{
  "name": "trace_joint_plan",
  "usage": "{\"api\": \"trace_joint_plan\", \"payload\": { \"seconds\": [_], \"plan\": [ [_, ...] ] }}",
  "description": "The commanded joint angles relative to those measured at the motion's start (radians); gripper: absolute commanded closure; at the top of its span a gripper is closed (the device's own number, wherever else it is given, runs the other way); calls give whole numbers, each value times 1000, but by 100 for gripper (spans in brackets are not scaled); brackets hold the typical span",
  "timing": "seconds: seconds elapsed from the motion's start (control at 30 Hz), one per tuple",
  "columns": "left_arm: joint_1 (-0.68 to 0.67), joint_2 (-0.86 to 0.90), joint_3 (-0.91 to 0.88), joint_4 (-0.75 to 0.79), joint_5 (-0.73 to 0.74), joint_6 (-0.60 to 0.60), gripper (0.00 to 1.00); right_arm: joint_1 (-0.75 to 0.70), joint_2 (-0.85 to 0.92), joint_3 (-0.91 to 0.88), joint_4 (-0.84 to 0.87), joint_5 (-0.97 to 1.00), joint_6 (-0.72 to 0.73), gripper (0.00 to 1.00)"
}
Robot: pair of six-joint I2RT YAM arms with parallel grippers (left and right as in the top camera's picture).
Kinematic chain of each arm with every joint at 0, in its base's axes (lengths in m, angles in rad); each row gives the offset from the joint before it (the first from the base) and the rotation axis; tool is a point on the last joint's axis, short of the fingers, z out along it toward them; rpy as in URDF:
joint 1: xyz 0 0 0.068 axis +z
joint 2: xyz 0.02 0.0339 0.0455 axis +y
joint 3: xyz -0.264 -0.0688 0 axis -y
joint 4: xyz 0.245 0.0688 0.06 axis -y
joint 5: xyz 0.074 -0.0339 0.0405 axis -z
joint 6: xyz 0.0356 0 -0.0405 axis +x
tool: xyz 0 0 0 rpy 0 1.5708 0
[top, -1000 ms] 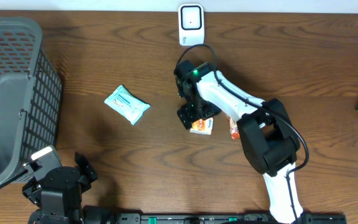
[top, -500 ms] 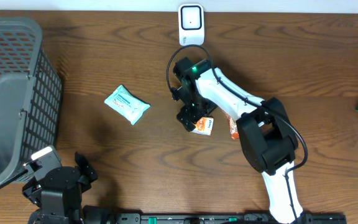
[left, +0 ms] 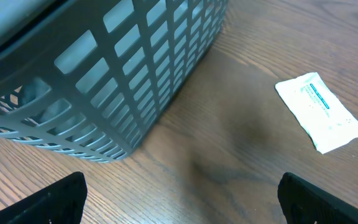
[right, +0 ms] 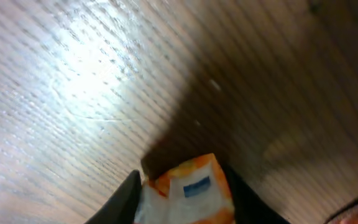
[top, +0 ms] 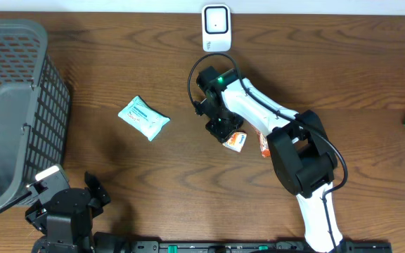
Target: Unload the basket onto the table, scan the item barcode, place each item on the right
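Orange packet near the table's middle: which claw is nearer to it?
Right. The right claw is closed on the orange packet. The left claw hangs open beside the basket, far off to the left of the packet.

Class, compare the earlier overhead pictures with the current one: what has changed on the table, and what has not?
The right gripper closed on the orange and white packet, which shifted slightly to the right and turned. The blue wipes pack, the basket, the scanner and the open left gripper stayed as they were.
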Motion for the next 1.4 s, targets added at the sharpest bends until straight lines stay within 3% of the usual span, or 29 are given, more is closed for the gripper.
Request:
{"api": "trace_joint_plan", "payload": {
  "seconds": [0.0, 0.33, 0.43, 0.5, 0.6, 0.83, 0.97, 1.07, 1.3, 1.37],
  "plan": [
    [5, 0, 2, -6, -6, -5, 2, 4, 12, 54, -2, 119, 58, 78],
    [5, 0, 2, -6, -6, -5, 2, 5, 13, 165, 32, 608, 266, 78],
    [5, 0, 2, -6, -6, -5, 2, 5, 13, 145, 141, 656, 303, 77],
    [5, 0, 2, -6, -6, -5, 2, 6, 17, 128, 226, 660, 303, 72],
    [5, 0, 2, -6, -6, -5, 2, 13, 32, 113, 311, 690, 307, 75],
    [5, 0, 2, -6, -6, -5, 2, 103, 119, 107, 338, 980, 381, 75],
    [5, 0, 2, -6, -6, -5, 2, 190, 172, 107, 334, 1092, 459, 57],
    [5, 0, 2, -6, -6, -5, 2, 256, 199, 107, 314, 1105, 523, 51],
    [5, 0, 2, -6, -6, -5, 2, 423, 208, 107, 269, 1104, 595, 11],
    [5, 0, 2, -6, -6, -5, 2, 465, 208, 107, 267, 1104, 595, 8]
  ]
}}
